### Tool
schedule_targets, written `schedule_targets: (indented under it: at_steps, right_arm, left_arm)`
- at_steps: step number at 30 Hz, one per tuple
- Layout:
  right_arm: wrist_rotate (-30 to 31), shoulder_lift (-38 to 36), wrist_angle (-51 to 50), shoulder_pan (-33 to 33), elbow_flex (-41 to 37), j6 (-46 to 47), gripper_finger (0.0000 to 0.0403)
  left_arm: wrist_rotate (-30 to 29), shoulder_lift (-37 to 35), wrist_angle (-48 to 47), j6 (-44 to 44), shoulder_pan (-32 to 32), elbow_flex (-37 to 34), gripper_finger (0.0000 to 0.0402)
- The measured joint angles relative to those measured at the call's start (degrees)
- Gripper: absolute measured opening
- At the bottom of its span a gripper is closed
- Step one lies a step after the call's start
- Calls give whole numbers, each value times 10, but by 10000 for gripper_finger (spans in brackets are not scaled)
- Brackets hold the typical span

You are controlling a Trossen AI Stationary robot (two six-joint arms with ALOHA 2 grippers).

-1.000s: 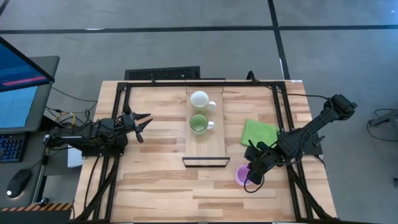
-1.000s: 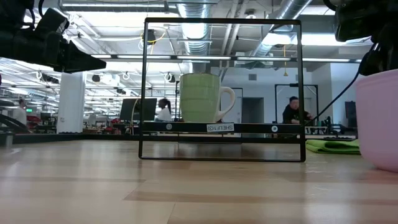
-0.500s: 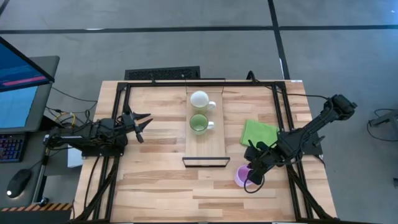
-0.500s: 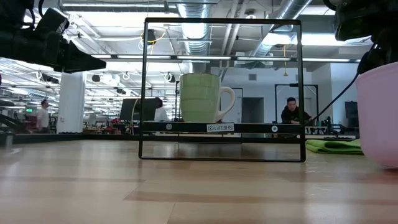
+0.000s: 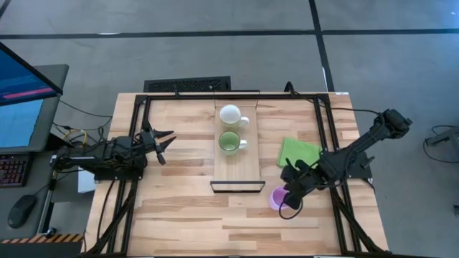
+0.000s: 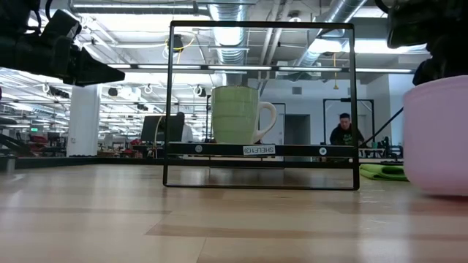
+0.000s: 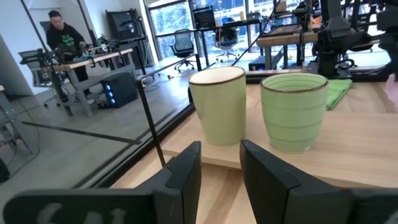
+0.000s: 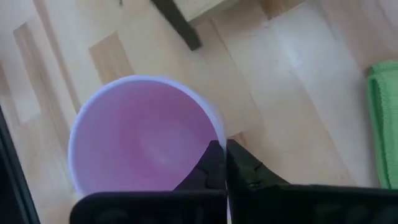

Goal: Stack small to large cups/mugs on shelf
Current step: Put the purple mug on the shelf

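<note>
The white mug point(image 5: 230, 115) and the green mug point(image 5: 229, 142) stand upright on the light wood shelf point(image 5: 237, 166), white at the far end, green in the middle. Both show ahead of my left gripper point(image 7: 221, 180) point(image 5: 162, 142), which is open and hovers left of the shelf. The light purple mug point(image 5: 277, 199) stands upright on the tabletop right of the shelf's near end, large at the right edge of the low view point(image 6: 437, 139). My right gripper point(image 8: 225, 163) is shut on it. My right gripper pinches the purple mug's rim point(image 8: 219, 129) on the side toward the table's right, one finger point(image 8: 210, 167) inside the mug and the other point(image 8: 244, 169) outside. The fingers come slanting down from the right. The mug stays upright; its base looks to be on the table point(image 6: 436, 191).
A flat green cloth point(image 5: 299, 153) lies right of the shelf, beyond the purple mug. The shelf's dark metal lip point(image 5: 235, 186) stands at its near end, and a black frame point(image 5: 140, 107) runs around the table. Bare wood lies along the near edge.
My right gripper has drawn the purple mug a short way toward the table's left, closer to the shelf's near end; the mug has stayed upright. The left arm has kept still.
</note>
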Motion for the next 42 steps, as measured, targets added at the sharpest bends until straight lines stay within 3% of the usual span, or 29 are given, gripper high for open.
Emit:
schedule_targets:
  at_steps: [8, 15, 21, 28, 42]
  right_arm:
    - [41, 0, -166, -24, 73, -4, 5]
    - [68, 0, -227, -56, 142, -14, 5]
    - [103, 0, -233, -104, 174, -13, 5]
    - [102, 0, -228, -154, 184, -49, 5]
    - [100, 0, -148, -194, 185, -64, 5]
  left_arm:
    - [0, 0, 0, -19, 0, 0, 103]
    - [0, 0, 0, -19, 0, 0, 103]
    - [0, 0, 0, -19, 0, 0, 103]
    - [0, 0, 0, -19, 0, 0, 103]
    - [0, 0, 0, -19, 0, 0, 103]
